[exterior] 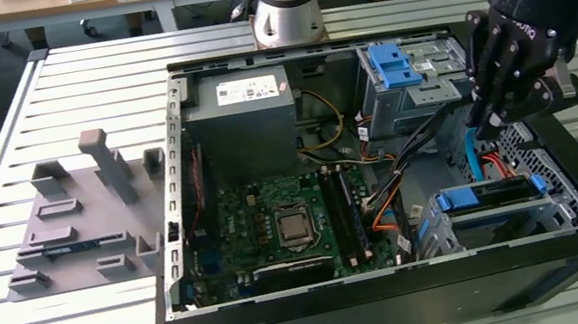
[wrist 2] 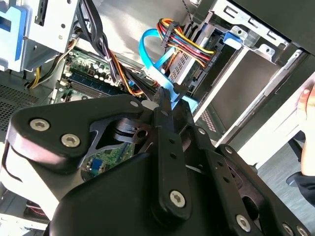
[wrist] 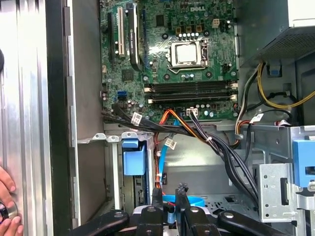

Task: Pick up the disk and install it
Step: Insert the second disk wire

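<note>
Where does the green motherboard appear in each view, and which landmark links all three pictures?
Exterior view: motherboard on the case floor, toward the exterior view's left of the drive bay.
First wrist view: motherboard beyond the black cable bundle.
Second wrist view: motherboard behind the same black cables.
Shared landmark: blue flat cable.

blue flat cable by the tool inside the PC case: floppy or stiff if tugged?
Probably floppy: the blue flat cable curls in a loose loop close to the tool. Likely light, since it is a thin ribbon. A tug may snag rather than slide, as it runs right beside the coloured wire bundle.
</note>
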Available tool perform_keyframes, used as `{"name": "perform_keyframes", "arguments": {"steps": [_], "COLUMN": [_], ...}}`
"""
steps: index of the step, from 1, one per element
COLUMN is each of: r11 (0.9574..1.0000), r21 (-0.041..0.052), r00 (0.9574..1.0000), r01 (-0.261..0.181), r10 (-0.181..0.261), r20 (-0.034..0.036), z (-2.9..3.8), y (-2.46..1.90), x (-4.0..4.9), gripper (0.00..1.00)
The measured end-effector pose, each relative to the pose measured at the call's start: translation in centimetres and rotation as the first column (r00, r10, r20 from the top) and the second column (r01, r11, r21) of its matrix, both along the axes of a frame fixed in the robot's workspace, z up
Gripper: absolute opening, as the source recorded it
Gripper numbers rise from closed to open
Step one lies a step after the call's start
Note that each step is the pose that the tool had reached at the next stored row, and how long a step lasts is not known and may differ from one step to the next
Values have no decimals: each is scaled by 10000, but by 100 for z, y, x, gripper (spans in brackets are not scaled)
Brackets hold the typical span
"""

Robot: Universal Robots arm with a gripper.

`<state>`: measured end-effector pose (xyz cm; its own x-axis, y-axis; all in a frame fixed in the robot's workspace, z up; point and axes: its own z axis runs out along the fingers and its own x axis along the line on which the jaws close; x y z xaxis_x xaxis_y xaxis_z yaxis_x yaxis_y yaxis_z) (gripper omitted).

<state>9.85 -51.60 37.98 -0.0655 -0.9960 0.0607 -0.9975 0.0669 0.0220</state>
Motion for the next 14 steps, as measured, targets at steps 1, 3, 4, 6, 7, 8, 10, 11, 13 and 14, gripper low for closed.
{"name": "perform_keyframes", "arguments": {"steps": [1, 3, 4, 6, 7, 8, 10, 11, 13, 14], "r11": [10000, 10000, 10000, 10000, 10000, 10000, 10000, 10000, 10000, 10000], "r21": [2, 2, 1, -19, -37, -52, -68, -74, -78, -78], "r00": [10000, 10000, 10000, 10000, 10000, 10000, 10000, 10000, 10000, 10000], "r01": [0, 0, 0, 0, 0, 0, -1, 0, 1, 1], "r10": [0, 0, 0, 0, 0, 0, 1, 0, -1, -1], "r20": [0, 0, 0, 0, 0, 0, 0, 0, 0, 0], "z": [-2, -5, -7, -14, -18, -24, -36, -41, -46, -47], "y": [1, 3, 3, 4, 5, 5, 5, 5, 5, 5], "x": [3, 9, 11, 15, 17, 19, 23, 25, 27, 27], "gripper": [25, 25, 25, 25, 25, 24, 17, 11, 11, 11]}}
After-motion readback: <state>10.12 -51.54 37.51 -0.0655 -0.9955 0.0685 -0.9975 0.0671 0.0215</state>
